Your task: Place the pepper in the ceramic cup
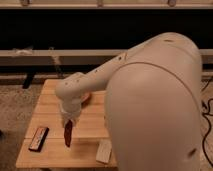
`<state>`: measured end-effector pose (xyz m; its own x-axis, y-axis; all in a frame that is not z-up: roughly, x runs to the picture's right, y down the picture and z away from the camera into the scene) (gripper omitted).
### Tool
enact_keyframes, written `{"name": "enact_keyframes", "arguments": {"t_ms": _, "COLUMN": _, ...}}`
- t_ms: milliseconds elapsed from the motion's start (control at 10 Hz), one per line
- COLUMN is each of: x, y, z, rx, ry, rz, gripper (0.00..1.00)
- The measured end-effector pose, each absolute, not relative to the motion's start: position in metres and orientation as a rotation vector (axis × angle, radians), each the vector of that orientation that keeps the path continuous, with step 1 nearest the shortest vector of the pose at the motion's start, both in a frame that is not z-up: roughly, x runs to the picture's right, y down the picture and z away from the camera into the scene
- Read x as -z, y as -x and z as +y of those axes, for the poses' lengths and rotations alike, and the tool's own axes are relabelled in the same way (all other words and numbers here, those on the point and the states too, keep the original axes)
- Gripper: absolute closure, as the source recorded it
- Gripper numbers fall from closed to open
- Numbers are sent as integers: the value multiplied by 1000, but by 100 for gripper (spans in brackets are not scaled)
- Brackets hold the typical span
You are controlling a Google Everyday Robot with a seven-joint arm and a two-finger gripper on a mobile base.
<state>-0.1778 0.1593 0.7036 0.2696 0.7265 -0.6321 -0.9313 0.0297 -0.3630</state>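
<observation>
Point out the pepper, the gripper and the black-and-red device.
pepper (68,136): camera view, middle of its red body.
gripper (68,121): camera view, between its jaws, directly above the pepper it holds.
black-and-red device (38,138): camera view, centre of its top face.

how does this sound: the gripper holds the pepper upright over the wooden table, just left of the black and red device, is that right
Not quite. In the camera view the pepper is just right of the black and red device, not left of it. The rest holds: the gripper holds the pepper upright in its jaws over the wooden table.
</observation>
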Motion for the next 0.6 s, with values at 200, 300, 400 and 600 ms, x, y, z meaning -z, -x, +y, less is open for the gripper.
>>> {"name": "enact_keyframes", "arguments": {"t_ms": 200, "x": -694, "y": 168, "z": 130, "rx": -1242, "ry": 827, "rz": 241, "gripper": 100}}
{"name": "enact_keyframes", "arguments": {"t_ms": 300, "x": -688, "y": 167, "z": 119, "rx": -1212, "ry": 821, "rz": 214, "gripper": 100}}
{"name": "enact_keyframes", "arguments": {"t_ms": 400, "x": -682, "y": 167, "z": 111, "rx": -1189, "ry": 817, "rz": 195, "gripper": 100}}
{"name": "enact_keyframes", "arguments": {"t_ms": 600, "x": -666, "y": 163, "z": 90, "rx": -1153, "ry": 796, "rz": 152, "gripper": 100}}
